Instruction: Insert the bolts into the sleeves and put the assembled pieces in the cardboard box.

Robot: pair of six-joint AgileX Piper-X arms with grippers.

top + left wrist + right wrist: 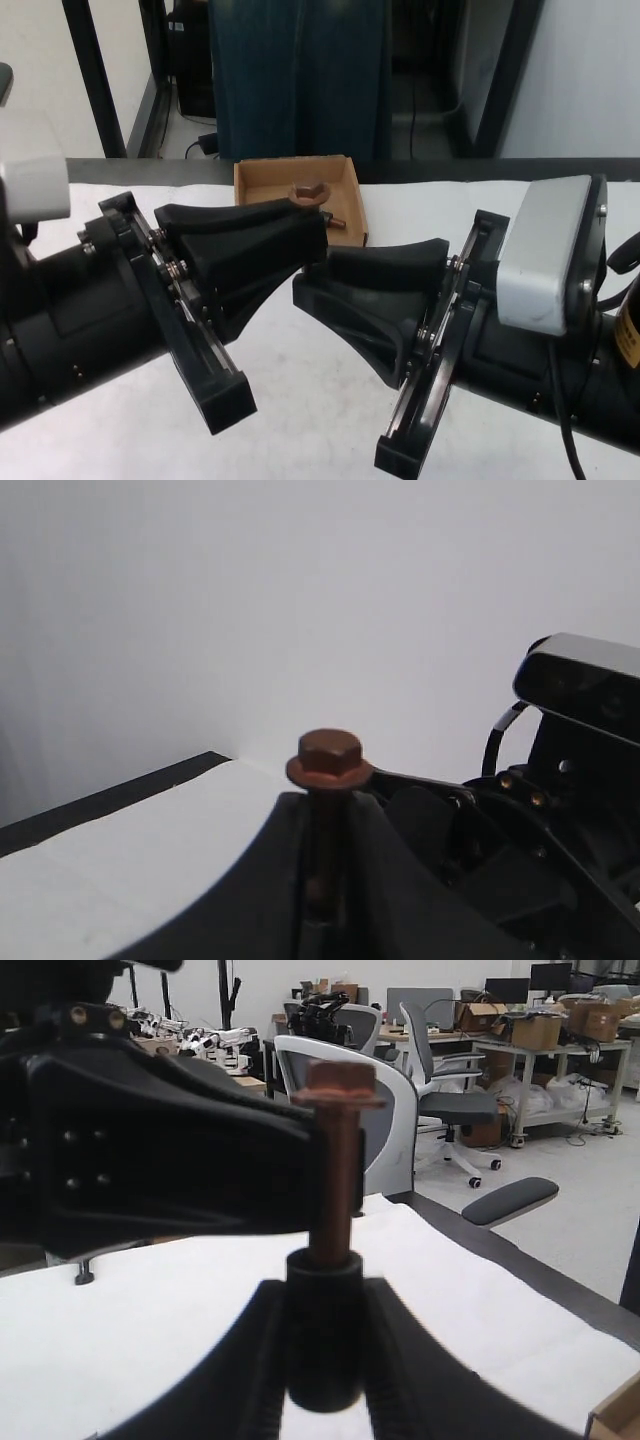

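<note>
One bolt (pixel 329 763), rust-brown, flanged hex head up, shank clamped in left gripper (pixel 305 228). One sleeve (pixel 323 1335), black, upright, pinched by right gripper (pixel 318 283); bolt tip sits in its mouth, above bench (pixel 300 410). Cardboard box (pixel 258 186) beyond grippers. Handling, judged: rigid, light, smooth; hold shank under head, sleeve at mid-wall, keep axes aligned.

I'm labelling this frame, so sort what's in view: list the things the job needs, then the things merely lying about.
Job: hex-head bolt, in the left gripper; black sleeve, in the right gripper; cardboard box.
Lying about: office chairs; desks with boxes.
</note>
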